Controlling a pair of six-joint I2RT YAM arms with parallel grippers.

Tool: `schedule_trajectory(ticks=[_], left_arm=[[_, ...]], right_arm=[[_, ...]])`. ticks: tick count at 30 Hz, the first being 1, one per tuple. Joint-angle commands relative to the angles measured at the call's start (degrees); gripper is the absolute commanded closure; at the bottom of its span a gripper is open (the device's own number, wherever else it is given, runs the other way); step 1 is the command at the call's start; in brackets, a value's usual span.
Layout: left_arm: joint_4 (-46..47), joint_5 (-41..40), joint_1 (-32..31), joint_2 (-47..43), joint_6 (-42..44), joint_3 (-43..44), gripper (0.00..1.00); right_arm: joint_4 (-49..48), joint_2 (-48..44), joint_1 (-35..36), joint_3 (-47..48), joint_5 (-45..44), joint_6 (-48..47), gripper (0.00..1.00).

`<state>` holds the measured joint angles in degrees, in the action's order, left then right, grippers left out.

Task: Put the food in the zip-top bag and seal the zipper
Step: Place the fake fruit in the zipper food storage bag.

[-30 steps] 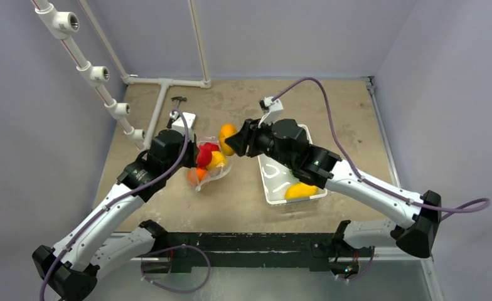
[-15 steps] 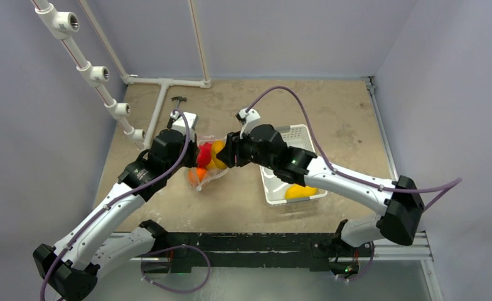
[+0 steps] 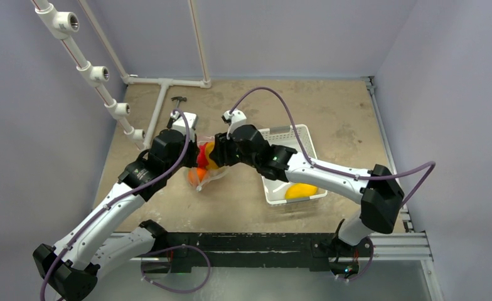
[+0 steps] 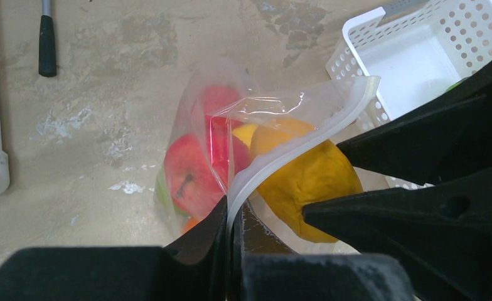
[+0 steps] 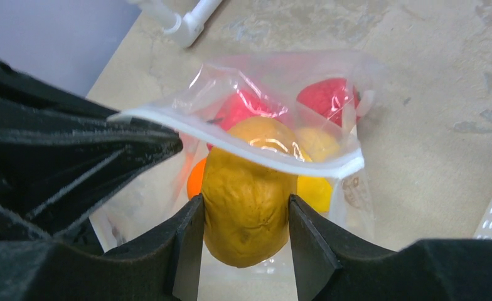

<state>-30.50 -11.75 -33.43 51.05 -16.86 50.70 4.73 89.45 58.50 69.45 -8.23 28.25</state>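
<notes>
Clear glossy plastic bag (image 5: 237,84); matt, perhaps dimpled orange fruit (image 5: 246,200); matt table (image 5: 432,94).

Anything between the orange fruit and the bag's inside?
No hard obstacle. The left gripper holds the bag mouth open; the orange fruit in the right gripper sits under the zipper lip. Inside, red fruits crowd the space ahead.

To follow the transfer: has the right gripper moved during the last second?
Yes. The right gripper, holding an orange fruit, has moved left, away from the basket and up to the bag mouth.
</notes>
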Motion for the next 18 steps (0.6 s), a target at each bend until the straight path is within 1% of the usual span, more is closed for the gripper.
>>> schedule_trajectory(ticks=[1, 10, 13, 14, 18], left_arm=[[2.27, 0.62, 0.08, -0.07, 0.47, -0.42, 1.00], [2.53, 1.88, 0.05, -0.02, 0.43, -0.51, 1.00], [2.50, 2.06, 0.11, 0.03, 0.43, -0.47, 1.00], [2.52, 2.08, 0.07, 0.06, 0.41, -0.48, 1.00], [2.47, 2.08, 0.12, -0.07, 0.43, -0.46, 1.00]], right_arm=[[-1.48, 1.02, 0.47, 4.65, -6.71, 0.68, 1.00], [-2.93, 5.28, 1.08, 6.51, -16.49, 1.79, 1.00], [-4.44, 5.81, 1.18, 6.19, -19.29, 2.06, 0.97], [-5.62, 5.82, 1.25, 6.10, -20.24, 2.11, 0.96], [-8.62, 5.97, 1.27, 5.62, -22.24, 2.25, 0.83]])
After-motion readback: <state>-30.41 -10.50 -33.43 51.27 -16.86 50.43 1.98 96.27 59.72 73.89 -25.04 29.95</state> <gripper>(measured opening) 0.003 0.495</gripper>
